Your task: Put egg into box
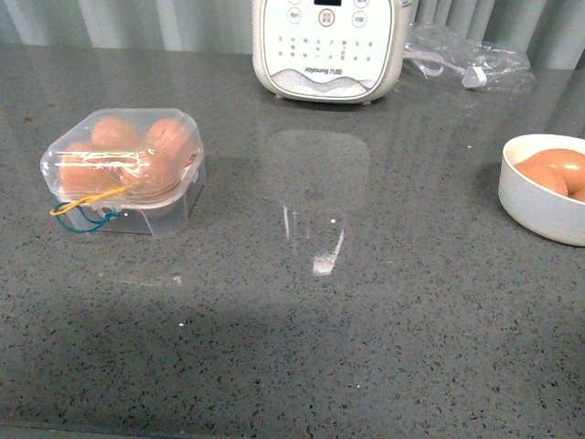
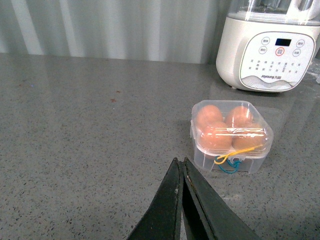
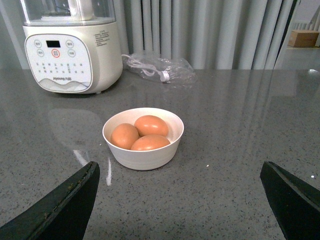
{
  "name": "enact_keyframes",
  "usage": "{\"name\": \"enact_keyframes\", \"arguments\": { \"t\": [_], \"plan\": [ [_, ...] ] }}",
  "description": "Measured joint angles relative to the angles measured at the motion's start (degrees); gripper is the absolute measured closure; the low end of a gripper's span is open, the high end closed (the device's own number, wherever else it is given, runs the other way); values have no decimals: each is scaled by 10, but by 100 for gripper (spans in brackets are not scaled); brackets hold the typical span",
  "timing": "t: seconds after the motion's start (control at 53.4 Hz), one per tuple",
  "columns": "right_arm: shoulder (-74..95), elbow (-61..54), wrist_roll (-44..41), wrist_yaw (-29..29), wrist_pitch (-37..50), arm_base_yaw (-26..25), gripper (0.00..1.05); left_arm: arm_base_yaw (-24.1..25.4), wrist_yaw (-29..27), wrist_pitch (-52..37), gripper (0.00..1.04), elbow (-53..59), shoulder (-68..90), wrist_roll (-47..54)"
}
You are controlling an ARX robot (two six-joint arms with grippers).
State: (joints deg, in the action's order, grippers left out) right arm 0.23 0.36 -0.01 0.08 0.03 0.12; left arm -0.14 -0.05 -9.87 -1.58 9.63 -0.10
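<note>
The right claw point(image 3: 180, 200) is hanging wide open, empty, facing the round white bowl point(image 3: 143, 156) holding three smooth brown eggs. The left claw point(image 2: 182, 170) is sitting pinched shut near the clear plastic box point(image 2: 231, 134), lid down over four eggs. Judging by this, the nearest egg point(image 3: 149, 142) needs a gentle, centred pinch.

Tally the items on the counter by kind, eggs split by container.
Eggs in the clear box: 4
Eggs in the white bowl: 3
Clear boxes: 1
White bowls: 1
Kitchen appliances: 1
Plastic bags with a cable: 1
Total: 11 items, 7 of them eggs.
</note>
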Motion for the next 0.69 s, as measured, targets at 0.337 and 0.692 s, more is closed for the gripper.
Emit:
{"name": "enact_keyframes", "arguments": {
  "t": [0.337,0.692],
  "plan": [
    [0,0,0,0,0,0,7,0,0,98,101,0,-94,0],
    [0,0,0,0,0,0,7,0,0,98,49,0,-94,0]
  ]
}}
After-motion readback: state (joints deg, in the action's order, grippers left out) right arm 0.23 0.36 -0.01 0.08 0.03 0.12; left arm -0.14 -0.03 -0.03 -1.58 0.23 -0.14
